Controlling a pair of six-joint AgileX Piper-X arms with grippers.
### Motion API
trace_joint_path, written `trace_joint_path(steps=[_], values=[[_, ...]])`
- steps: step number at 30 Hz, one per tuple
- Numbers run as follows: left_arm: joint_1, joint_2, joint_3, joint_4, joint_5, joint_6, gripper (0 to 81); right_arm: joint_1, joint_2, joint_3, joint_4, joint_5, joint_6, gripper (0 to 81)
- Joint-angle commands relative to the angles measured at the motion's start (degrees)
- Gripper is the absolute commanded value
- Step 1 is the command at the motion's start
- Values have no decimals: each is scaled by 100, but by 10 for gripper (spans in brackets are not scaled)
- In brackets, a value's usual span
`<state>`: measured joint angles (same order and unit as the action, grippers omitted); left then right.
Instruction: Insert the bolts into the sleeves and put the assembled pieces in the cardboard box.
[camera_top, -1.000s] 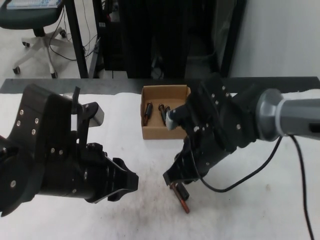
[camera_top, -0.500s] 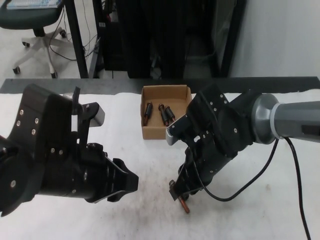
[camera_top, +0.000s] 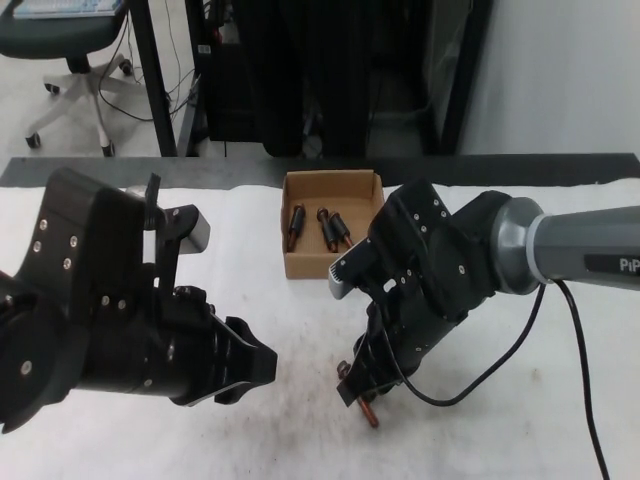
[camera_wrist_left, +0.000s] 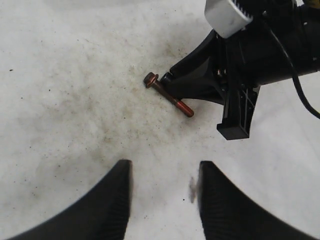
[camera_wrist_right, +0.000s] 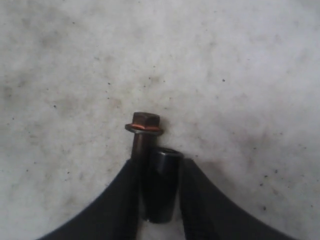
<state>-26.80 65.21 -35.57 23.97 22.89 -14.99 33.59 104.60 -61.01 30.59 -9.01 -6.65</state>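
Copper-coloured bolt (camera_wrist_right: 141, 132) is laid flat on the white bench (camera_top: 500, 420), w/ the R gripper (camera_wrist_right: 161, 172) set low right beside it. A black sleeve (camera_wrist_right: 161, 192) is clamped btwn the R fingers, its open end pointed the same way as the bolt head. Its body is touching or nearly touching the shank. The two are side by side, not in line, so nothing is inserted yet. Sleeve is held this low as it is just being picked up off the bench; a re-aim is judged to be needed before insertion. L gripper (camera_wrist_left: 164, 172) is held near, over bare bench, fingers spread apart & nothing btwn them, prob. placed so the bolt can be taken. Cardboard box (camera_top: 310, 265) is set farther back, w/ finished pieces (camera_top: 328, 228) already laid inside, well apart from the L gripper
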Motion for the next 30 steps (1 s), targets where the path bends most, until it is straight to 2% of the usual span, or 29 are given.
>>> trace_joint_path(steps=[1, 4, 6, 8, 10, 17, 21, 25, 30], values=[[-16, -24, -44, -21, -10, 48, 398, -12, 112, 7, 50, 9, -62, 261], [-16, -24, -44, -21, -10, 48, 398, -12, 109, 7, 15, 9, -62, 257], [-16, -24, -44, -21, -10, 48, 398, -12, 109, 7, 19, 9, -108, 218], [-16, -24, -44, -21, -10, 106, 398, -12, 109, 7, 32, 9, -108, 137], [-16, -24, -44, -21, -10, 129, 398, -12, 109, 7, 57, 9, -108, 4], [-16, -24, -44, -21, -10, 129, 398, -12, 89, -32, 128, 26, 11, 8], [-16, -24, -44, -21, -10, 129, 398, -12, -25, -367, 297, 6, 927, 8], [-16, -24, -44, -21, -117, 129, 398, -12, -116, -807, 89, -383, 1624, 8], [-16, -24, -44, -63, -141, 129, 398, -12, -114, -1191, -158, -500, 1924, 8]])
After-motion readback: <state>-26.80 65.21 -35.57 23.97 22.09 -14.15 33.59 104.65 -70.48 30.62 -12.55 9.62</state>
